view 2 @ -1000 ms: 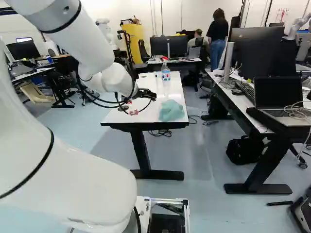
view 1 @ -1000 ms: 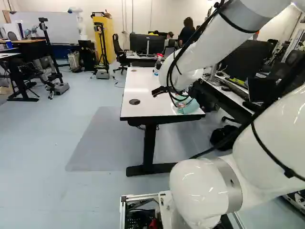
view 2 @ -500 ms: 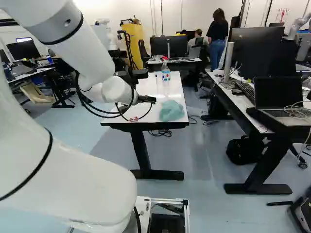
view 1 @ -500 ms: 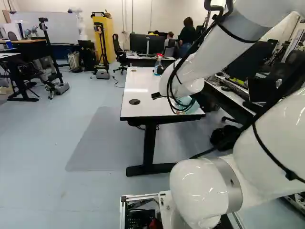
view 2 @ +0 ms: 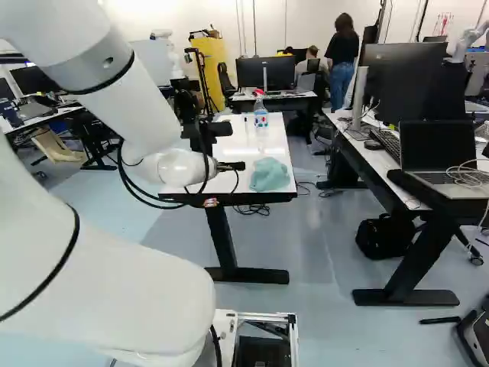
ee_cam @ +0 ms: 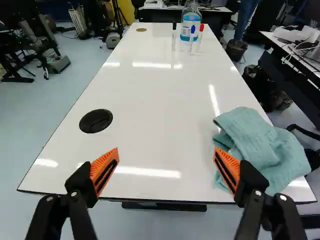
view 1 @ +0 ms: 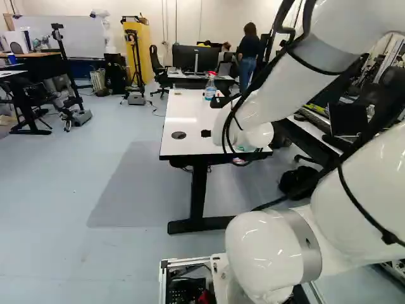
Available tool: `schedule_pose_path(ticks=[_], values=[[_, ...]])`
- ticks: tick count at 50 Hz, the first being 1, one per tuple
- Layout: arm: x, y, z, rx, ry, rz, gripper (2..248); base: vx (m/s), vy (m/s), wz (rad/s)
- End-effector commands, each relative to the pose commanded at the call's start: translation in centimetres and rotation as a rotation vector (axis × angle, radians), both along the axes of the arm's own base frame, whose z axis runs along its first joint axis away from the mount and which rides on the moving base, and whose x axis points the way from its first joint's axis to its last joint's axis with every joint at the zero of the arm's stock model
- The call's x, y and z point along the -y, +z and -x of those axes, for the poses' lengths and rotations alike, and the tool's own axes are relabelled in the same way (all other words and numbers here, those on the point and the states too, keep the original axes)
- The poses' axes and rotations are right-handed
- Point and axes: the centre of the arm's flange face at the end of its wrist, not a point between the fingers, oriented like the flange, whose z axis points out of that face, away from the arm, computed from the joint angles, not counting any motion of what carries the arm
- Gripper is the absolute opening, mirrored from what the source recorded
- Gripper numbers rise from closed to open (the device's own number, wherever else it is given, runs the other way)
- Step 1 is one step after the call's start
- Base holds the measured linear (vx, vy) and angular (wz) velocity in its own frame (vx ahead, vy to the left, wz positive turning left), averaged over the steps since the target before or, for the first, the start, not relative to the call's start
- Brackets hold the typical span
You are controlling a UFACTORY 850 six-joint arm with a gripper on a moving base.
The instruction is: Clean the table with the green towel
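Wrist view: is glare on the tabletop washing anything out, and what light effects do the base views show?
Wrist view: glare streaks across the tabletop, one between the tool's open fingers; the towel reads clear of them. Left base view: a bright patch on the tabletop, highlights on the arm. Right base view: a faint reflection below the bottle.

In the left base view the arm [view 1: 272,88] hides nearly all of the green towel [ee_cam: 265,145]; in the wrist view the hand [view 2: 234,166] covers a bit of it, and the frame's edge crops the bottle [ee_cam: 191,25]. Both base views cut off the arm and show the hand too small to read
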Motion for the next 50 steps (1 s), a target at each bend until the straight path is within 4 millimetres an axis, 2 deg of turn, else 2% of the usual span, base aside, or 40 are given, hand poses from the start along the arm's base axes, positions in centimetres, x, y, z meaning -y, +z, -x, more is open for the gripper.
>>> schedule_pose_path(ticks=[24,50], values=[[0.1,-2.3,2.8,0.092,-0.013,-0.012,247,0.000,0.000,0.000],[0.1,-3.8,4.8,0.153,-0.024,-0.018,247,0.000,0.000,0.000]])
